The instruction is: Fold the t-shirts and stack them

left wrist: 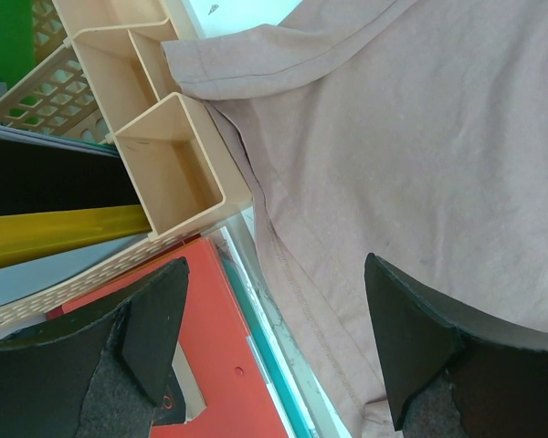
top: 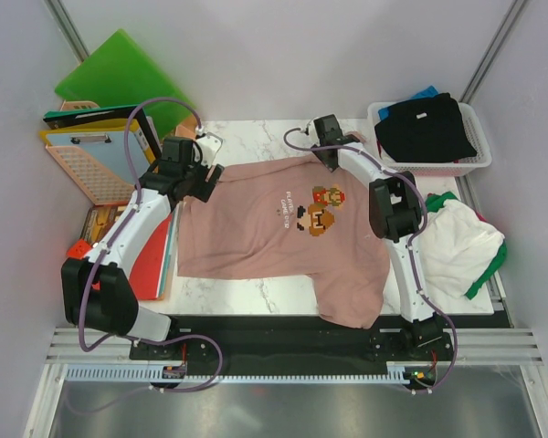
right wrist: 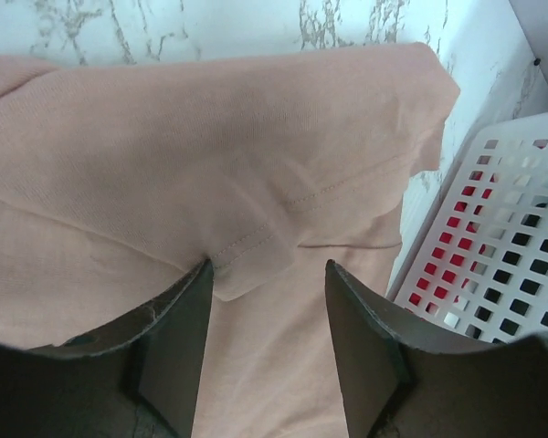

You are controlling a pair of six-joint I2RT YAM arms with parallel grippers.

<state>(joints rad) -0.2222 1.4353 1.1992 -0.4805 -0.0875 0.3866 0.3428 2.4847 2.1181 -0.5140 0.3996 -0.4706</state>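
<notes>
The dusty pink t-shirt with a pixel character print lies spread flat on the marble table, and its lower right corner hangs over the front edge. My left gripper is open over the shirt's left side seam, one finger above the cloth and the other above the red folder. My right gripper hangs low over the far right sleeve, open, with a folded hem of pink cloth between its fingers. The left fingertip touches that hem.
A white basket at the back right holds a black t-shirt and a blue one. White and green shirts lie heaped at the right. Left of the table are a green folder, a beige organiser and the red folder.
</notes>
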